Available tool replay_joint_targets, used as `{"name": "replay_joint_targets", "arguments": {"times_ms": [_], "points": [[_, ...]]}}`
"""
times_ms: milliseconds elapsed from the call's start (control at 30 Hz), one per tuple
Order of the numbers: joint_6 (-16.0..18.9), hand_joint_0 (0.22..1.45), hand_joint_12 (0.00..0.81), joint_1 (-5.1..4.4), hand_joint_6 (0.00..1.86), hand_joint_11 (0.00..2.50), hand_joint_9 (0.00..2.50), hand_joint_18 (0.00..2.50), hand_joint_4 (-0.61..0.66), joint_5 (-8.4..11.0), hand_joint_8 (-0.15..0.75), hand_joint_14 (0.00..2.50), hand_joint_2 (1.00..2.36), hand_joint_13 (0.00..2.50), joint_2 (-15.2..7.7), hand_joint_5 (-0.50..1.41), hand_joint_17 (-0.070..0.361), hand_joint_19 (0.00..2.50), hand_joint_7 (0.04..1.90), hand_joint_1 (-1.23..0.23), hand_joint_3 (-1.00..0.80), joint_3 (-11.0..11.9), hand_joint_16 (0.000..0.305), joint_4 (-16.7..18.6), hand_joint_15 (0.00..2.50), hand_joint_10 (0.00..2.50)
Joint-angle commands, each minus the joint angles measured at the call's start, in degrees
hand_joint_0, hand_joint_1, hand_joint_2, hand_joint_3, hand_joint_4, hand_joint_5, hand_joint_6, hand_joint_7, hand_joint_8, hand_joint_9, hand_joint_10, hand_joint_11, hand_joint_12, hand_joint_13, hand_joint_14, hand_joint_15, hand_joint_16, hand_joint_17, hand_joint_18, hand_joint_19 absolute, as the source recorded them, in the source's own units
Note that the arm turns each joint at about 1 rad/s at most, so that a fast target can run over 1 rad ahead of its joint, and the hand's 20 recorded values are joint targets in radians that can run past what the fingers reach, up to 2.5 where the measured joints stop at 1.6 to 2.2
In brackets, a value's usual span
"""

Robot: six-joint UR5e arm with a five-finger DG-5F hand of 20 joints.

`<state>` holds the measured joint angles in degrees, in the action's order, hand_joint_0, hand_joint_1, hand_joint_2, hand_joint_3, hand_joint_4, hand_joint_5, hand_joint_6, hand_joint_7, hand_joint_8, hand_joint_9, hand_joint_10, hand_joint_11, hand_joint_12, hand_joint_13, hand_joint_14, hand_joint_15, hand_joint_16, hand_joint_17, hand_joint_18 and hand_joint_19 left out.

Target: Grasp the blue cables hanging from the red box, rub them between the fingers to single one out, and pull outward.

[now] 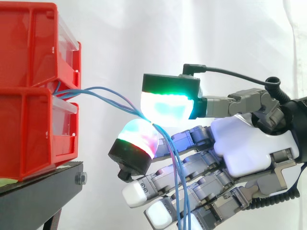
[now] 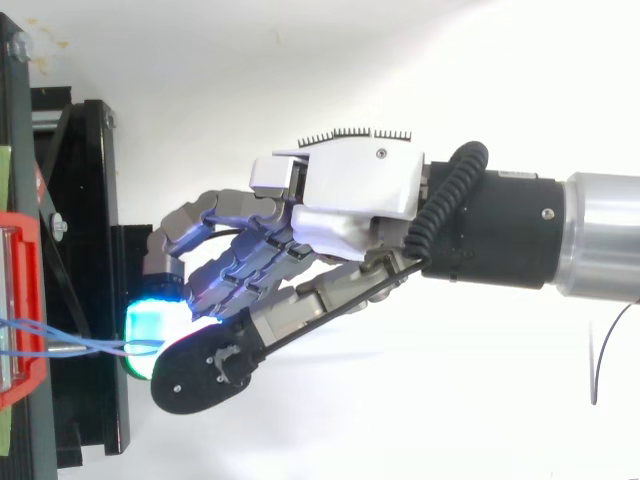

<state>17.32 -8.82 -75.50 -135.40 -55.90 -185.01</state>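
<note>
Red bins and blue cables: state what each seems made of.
Red bins: likely molded plastic, glossy, with ribbed walls and clear front panels. Blue cables: thin, probably plastic-sheathed wire, smooth; they bend in soft curves where the robot hand pinches them.

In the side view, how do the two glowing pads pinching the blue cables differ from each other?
The upper pad glows cyan and green; the lower pad glows white, red and magenta. The upper pad looks blocky and faces down; the lower pad looks rounded and tilts upward. Both belong to the hand and pinch the blue cables coming from the red box.
</note>
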Motion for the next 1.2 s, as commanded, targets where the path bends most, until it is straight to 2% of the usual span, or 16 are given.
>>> {"name": "replay_joint_targets", "arguments": {"times_ms": [0,67,200,267,500,600,800,933,1100,1167], "points": [[0.0,0.68,0.357,0.03,0.89,0.33,0.66,0.66,0.00,0.00,0.245,0.02,1.02,0.72,0.0,-0.19,0.099,0.54,0.99,-0.88,-0.21,0.0,0.044,0.0,0.50,0.01],[0.0,0.71,0.356,0.03,0.89,0.33,0.65,0.66,0.00,0.00,0.242,0.02,1.02,0.71,0.0,-0.20,0.100,0.52,0.97,-0.90,-0.25,0.0,0.044,0.0,0.50,0.01],[0.0,0.78,0.355,0.03,0.90,0.32,0.63,0.67,0.02,-0.18,0.236,0.02,1.00,0.70,0.0,-0.20,0.099,0.49,0.97,-0.92,-0.44,0.0,0.044,-0.2,0.48,0.01],[0.0,0.77,0.355,0.03,0.90,0.32,0.63,0.68,0.03,-0.18,0.235,0.02,1.00,0.71,0.0,-0.20,0.099,0.48,0.97,-0.93,-0.50,0.0,0.044,-0.3,0.48,0.01],[0.0,0.55,0.363,0.03,0.89,0.34,0.69,0.69,0.08,-0.53,0.250,0.02,1.00,0.73,0.0,-0.18,0.102,0.52,0.98,-0.85,-0.50,0.0,0.045,-0.7,0.51,0.01],[0.0,0.51,0.377,0.21,0.89,0.34,0.71,0.70,0.08,-0.97,0.261,0.02,1.00,0.74,0.0,-0.17,0.107,0.53,0.98,-0.82,-0.50,0.0,0.047,-1.4,0.51,0.01],[0.0,0.50,0.385,0.56,0.88,0.33,0.73,0.70,0.08,-2.46,0.270,0.02,1.00,0.75,0.0,-0.17,0.110,0.55,0.98,-0.75,-0.50,0.0,0.049,-3.3,0.52,0.01],[-0.4,0.53,0.378,0.74,0.87,0.34,0.72,0.69,0.07,-3.78,0.263,0.02,1.00,0.75,0.0,-0.17,0.106,0.57,0.99,-0.74,-0.50,0.0,0.047,-5.9,0.52,0.01],[-1.8,0.57,0.368,1.09,0.87,0.34,0.73,0.67,0.07,-4.04,0.256,0.02,1.01,0.74,0.3,-0.17,0.101,0.58,1.02,-0.75,-0.38,0.0,0.045,-8.0,0.52,0.01],[-3.4,0.58,0.367,1.09,0.87,0.35,0.73,0.67,0.06,-4.04,0.257,0.02,1.01,0.74,1.0,-0.17,0.101,0.58,1.03,-0.76,-0.35,0.0,0.045,-8.7,0.52,0.01]]}}
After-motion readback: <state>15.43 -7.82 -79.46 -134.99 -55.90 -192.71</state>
